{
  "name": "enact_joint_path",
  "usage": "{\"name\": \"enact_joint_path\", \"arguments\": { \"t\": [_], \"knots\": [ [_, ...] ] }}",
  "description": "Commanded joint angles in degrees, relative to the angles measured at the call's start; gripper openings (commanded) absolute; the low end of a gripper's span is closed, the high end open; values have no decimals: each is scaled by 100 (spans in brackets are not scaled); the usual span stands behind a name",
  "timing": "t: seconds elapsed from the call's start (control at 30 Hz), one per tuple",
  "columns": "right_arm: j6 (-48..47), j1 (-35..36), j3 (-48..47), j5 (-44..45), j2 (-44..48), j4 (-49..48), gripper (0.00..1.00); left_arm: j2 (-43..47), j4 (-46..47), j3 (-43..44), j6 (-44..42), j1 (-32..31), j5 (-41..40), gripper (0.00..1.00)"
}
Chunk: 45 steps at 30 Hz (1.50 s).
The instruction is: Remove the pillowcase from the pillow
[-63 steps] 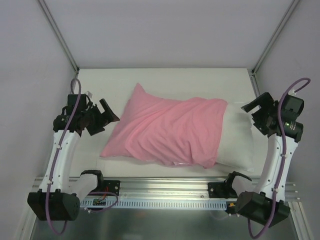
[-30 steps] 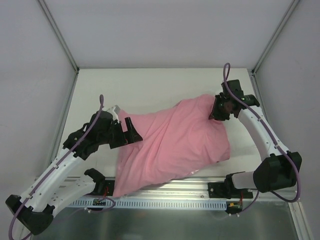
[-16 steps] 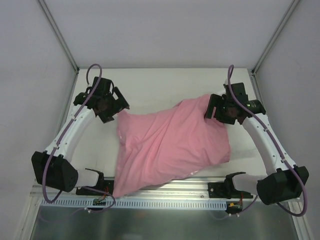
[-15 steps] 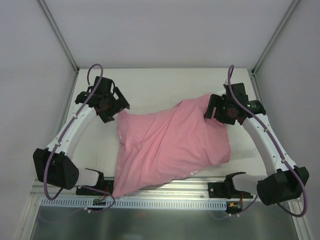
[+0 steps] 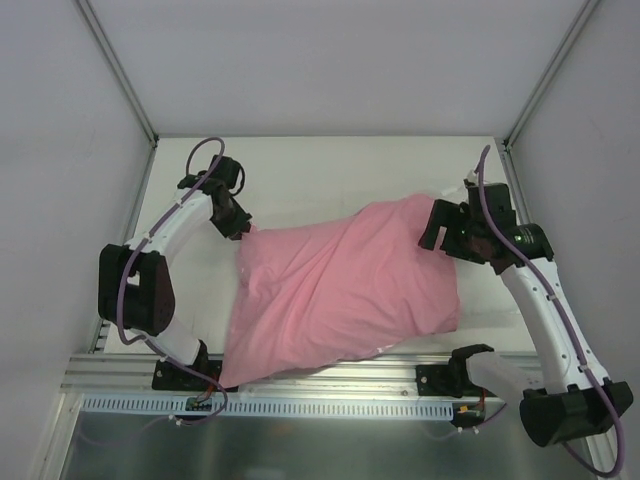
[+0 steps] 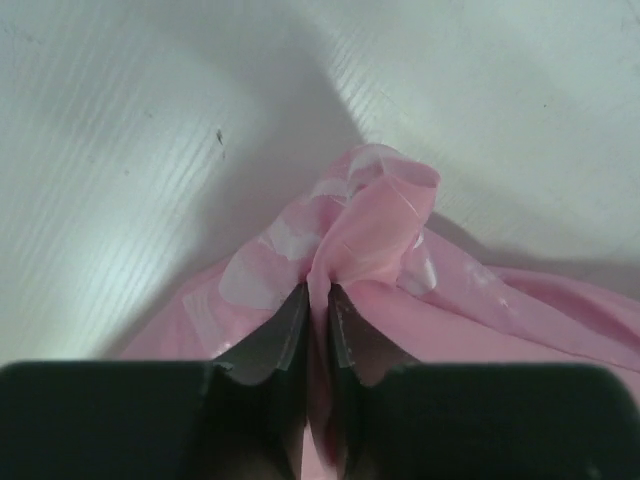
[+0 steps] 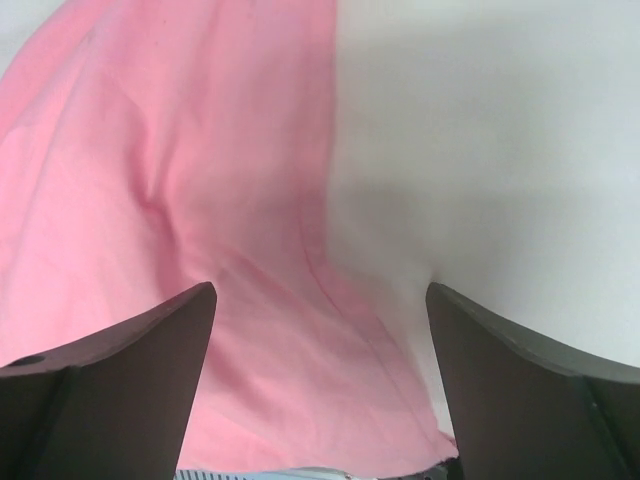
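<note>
The pink pillowcase (image 5: 340, 290) lies spread over the middle of the table, covering most of the pillow. The white pillow (image 5: 480, 295) shows only past the cover's right edge. My left gripper (image 5: 238, 228) is at the cover's far left corner. In the left wrist view that gripper (image 6: 318, 290) is shut on a bunched fold of the pillowcase (image 6: 380, 215), pale flower print showing. My right gripper (image 5: 440, 226) hovers open over the cover's upper right end. In the right wrist view it (image 7: 318, 290) holds nothing, with the pillowcase (image 7: 180, 150) and pillow (image 7: 480, 140) below.
The white table (image 5: 330, 170) is walled at the back and on both sides, with metal posts in the far corners. A metal rail (image 5: 330, 385) runs along the near edge, and the pillowcase's lower corner reaches it.
My left gripper has moved onto the pillowcase's far left corner and shut on it. My right gripper has moved left over the cover's right end and is open.
</note>
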<state>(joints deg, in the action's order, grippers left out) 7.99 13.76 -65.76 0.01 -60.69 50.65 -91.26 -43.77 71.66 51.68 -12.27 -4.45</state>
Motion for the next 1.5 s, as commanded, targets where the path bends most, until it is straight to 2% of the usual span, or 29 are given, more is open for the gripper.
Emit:
{"name": "enact_joint_path", "arguments": {
  "t": [0.0, 0.07, 0.1, 0.2, 0.33, 0.37, 0.43, 0.6, 0.67, 0.7, 0.73, 0.77, 0.8, 0.93, 1.07, 1.33, 1.47],
  "knots": [
    [-34, -268, -60, 306, 390, 366, 93, 82, -18, 86, -211, 50, -12, 1],
    [18, -706, -165, 621, 566, 410, 97, 301, 17, -20, -456, 50, -12, 0],
    [62, -1160, -192, 632, 619, 410, 98, 485, 35, -55, -535, 50, -21, 0],
    [107, -1928, -385, 88, 314, 270, 99, 750, 96, -82, -843, 50, 93, 0],
    [124, -2009, -1261, -229, -776, 261, 100, 786, 105, 128, -1151, 50, 435, 0],
    [133, -2009, -1403, -221, -978, 261, 97, 768, 105, 164, -1178, 50, 462, 0],
    [176, -2000, -1780, -160, -1523, 252, 96, 724, 114, 261, -1283, 50, 716, 0],
    [299, -2009, -2099, 324, -2596, 155, 96, 627, 114, 358, -1371, 50, 910, 0],
    [361, -1991, -1890, 184, -3027, 103, 100, 636, 105, 349, -1371, 50, 928, 0],
    [370, -1991, -1732, 70, -3080, 24, 91, 654, 105, 340, -1380, 50, 919, 0],
    [396, -1982, -1539, -348, -3029, -116, 47, 689, 105, 331, -1406, 58, 885, 0],
    [431, -1991, -1171, -466, -2932, -369, 16, 706, 105, 323, -1424, 50, 849, 0],
    [545, -1991, -1081, -510, -2818, -407, 1, 715, 105, 322, -1450, 50, 779, 0],
    [748, -2087, -1088, -248, -1984, -460, 1, 917, 70, 209, -1538, 242, 770, 0],
    [1002, -2772, -1273, -378, -1149, -354, 1, 1523, 70, -90, -1564, 900, 936, 0],
    [1293, -4221, -1053, -1239, -339, -284, 1, 2428, 53, -556, -1889, 3203, 1999, 0],
    [1372, -4382, -1080, -1328, -233, -214, 1, 2517, -61, -399, -2030, 4012, 2570, 0]
  ]
}}
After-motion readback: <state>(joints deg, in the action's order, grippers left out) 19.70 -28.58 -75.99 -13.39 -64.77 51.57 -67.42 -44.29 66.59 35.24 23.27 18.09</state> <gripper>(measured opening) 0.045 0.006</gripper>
